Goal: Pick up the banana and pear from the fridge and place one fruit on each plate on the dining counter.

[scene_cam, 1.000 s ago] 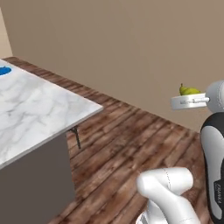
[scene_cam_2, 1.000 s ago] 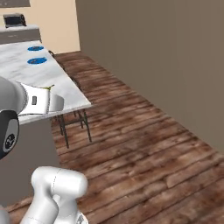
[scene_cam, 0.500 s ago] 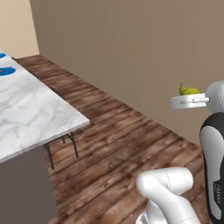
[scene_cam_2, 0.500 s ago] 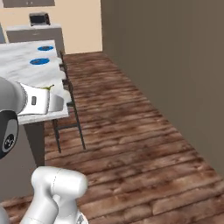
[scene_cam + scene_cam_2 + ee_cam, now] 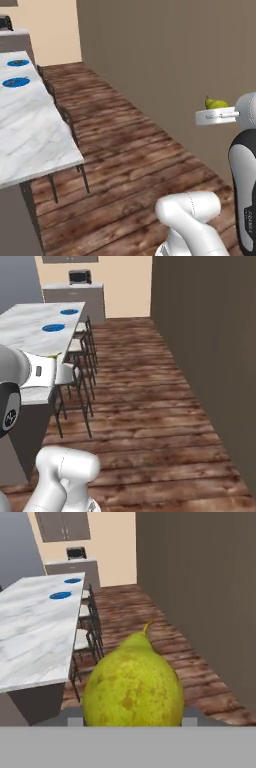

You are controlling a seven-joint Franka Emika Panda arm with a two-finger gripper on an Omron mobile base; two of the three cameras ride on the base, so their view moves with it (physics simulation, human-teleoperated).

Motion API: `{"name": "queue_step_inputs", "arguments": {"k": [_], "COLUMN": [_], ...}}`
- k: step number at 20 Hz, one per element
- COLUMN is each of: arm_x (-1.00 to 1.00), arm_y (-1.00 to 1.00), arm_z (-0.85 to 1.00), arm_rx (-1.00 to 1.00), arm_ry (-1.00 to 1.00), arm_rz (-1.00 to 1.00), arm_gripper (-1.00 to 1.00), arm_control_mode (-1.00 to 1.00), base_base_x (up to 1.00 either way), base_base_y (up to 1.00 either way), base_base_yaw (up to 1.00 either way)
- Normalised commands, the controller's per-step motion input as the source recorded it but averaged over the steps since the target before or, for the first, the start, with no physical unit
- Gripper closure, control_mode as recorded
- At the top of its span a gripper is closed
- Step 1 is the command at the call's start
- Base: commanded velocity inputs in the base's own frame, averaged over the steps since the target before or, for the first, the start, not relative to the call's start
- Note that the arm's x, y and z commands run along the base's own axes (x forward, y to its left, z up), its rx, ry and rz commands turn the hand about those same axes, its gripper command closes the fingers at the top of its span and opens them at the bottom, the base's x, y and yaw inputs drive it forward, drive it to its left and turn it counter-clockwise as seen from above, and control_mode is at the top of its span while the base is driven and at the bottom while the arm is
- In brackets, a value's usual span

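Hand view: pear (image 5: 132, 682), yellow-green with brown speckling and a short stem, large at lower centre; its base is cut off by the bottom band, and the finger tips show on either side of it. Jaws closed on the pear. Left base view: the pear's top (image 5: 216, 104) shows above the gripper (image 5: 214, 116), held out over the wood floor (image 5: 130, 150), apart from the dining counter (image 5: 30, 135). Two plates (image 5: 15, 82) lie far along the marble top; their marks are too small to make out. Since the earlier frames the whole scene has swung: the cameras moved, and both plates now show.
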Motion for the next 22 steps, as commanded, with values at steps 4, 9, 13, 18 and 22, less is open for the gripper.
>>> {"name": "queue_step_inputs", "arguments": {"k": [4, 9, 13, 18, 22], "arm_x": [0.0, 0.0, 0.0, 0.0, 0.0], "arm_y": [0.0, 0.0, 0.0, 0.0, 0.0], "arm_z": [0.0, 0.0, 0.0, 0.0, 0.0], "arm_rx": [0.0, 0.0, 0.0, 0.0, 0.0], "arm_ry": [0.0, 0.0, 0.0, 0.0, 0.0], "arm_rz": [0.0, 0.0, 0.0, 0.0, 0.0], "arm_gripper": [1.0, 1.0, 1.0, 1.0, 1.0], "arm_control_mode": [1.0, 1.0, 1.0, 1.0, 1.0], "base_base_x": [0.98, 0.9, 0.76, 0.48, 0.44], "base_base_y": [-0.94, -0.66, -0.86, -0.96, -0.89], "base_base_yaw": [0.48, 0.63, 0.58, 0.58, 0.61]}}
